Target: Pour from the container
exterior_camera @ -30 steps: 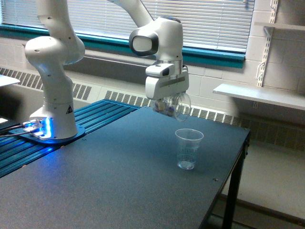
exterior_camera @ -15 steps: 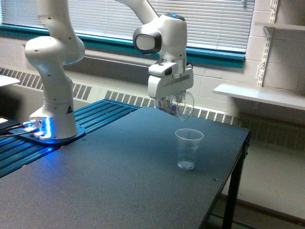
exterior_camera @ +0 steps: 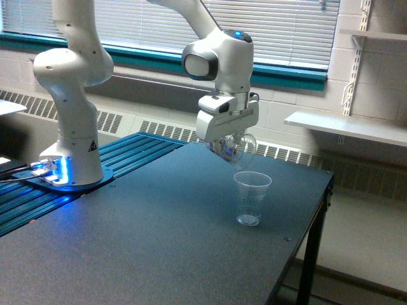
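My claw (exterior_camera: 230,150) is clamped on the container (exterior_camera: 241,147), the small rounded clear cup, which sits just under my white hand and on the side of it toward the exterior view's right. Over the last second my wrist has turned and shifted a little: the container has stayed at about the same height, near the ribbed cup's open rim. The ribbed cup stands upright on the dark table (exterior_camera: 127,248), directly below and slightly to the exterior view's right of my claw, apart from the container with a clear gap of air between them. The container looks tipped on its side, though its glass is so transparent against the radiator behind that I cannot tell exactly where its mouth points, nor whether anything is running out of it. I see something pale low in the ribbed cup, but whether that is poured contents or just its base I cannot say. I judge the approach is finished and the pour itself is starting; what remains is more tilt, with the lip kept over the rim below so nothing lands on the table.
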You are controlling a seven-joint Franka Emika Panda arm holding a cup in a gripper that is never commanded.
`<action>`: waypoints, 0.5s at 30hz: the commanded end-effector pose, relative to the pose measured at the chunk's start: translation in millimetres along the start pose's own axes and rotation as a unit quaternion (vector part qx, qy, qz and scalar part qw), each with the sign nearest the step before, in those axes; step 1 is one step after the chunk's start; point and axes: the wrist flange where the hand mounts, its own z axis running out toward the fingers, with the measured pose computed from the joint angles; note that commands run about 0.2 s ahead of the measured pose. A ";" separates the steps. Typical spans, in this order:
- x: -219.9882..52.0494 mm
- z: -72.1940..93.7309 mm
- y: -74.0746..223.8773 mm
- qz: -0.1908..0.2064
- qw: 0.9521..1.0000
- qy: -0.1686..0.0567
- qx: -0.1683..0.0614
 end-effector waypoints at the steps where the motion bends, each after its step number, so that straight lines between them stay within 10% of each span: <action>1: 7.2 -13.8 -10.6 -0.001 1.000 -0.009 0.012; 15: 12.8 -9.3 -13.0 0.008 1.000 -0.028 0.004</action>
